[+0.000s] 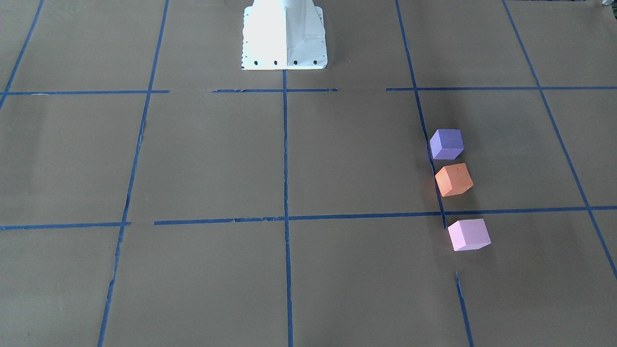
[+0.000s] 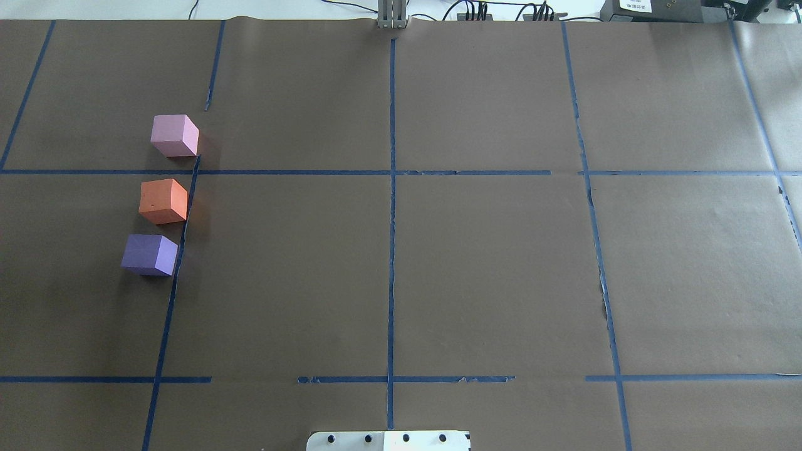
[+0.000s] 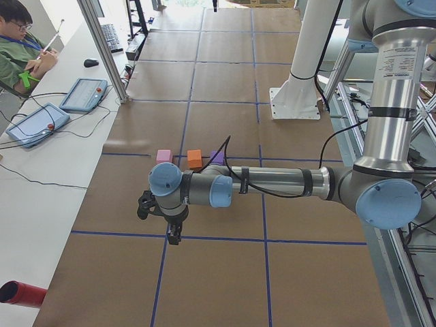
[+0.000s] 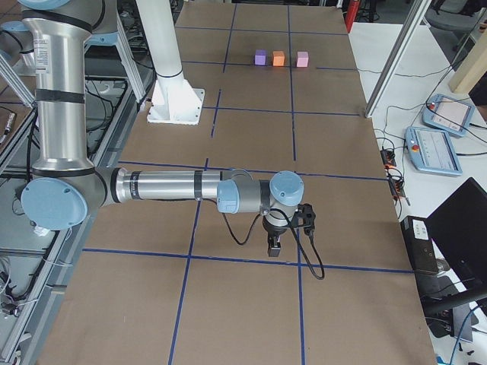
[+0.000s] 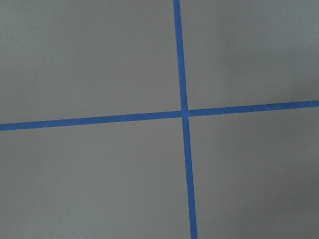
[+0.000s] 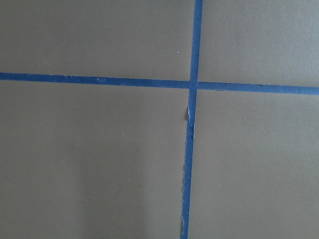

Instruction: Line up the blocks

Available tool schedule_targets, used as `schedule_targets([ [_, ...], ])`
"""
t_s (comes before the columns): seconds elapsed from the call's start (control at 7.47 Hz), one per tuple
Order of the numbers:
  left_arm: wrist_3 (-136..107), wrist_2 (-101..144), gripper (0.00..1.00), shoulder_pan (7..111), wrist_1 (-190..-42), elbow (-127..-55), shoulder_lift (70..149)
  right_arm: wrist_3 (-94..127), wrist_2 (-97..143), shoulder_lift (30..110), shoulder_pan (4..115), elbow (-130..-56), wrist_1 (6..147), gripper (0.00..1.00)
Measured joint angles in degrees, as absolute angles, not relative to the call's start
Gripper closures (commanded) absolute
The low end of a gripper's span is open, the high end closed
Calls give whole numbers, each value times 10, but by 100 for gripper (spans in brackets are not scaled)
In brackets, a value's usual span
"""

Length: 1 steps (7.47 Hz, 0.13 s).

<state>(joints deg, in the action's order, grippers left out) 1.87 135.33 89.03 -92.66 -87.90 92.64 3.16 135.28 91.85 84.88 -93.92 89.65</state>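
The small matte dark purple foam cube (image 2: 150, 254), the orange foam cube (image 2: 164, 200) and the light pink foam cube (image 2: 175, 134) stand in a row on the robot's left side of the brown paper-covered table (image 2: 489, 269). They sit just beside a blue tape line (image 2: 168, 313), and none touch. The line looks essentially made, though the pink cube stands a little farther from the orange than the purple does, and the orange sits slightly turned. The left gripper (image 3: 174, 237) and right gripper (image 4: 274, 247) hang apart from the cubes and show only from the side, so I cannot tell whether their jaws are parted or closed. Any tidying suits the left arm: descend from above, square the jaws across flat faces, squeeze lightly since foam gives, and set down without nudging the neighbours.
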Motion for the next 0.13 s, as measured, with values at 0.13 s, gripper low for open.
schedule_targets([
  [0.13, 19, 1353, 0, 890, -927, -879, 926, 32, 1353, 918, 849, -939, 896, 0],
])
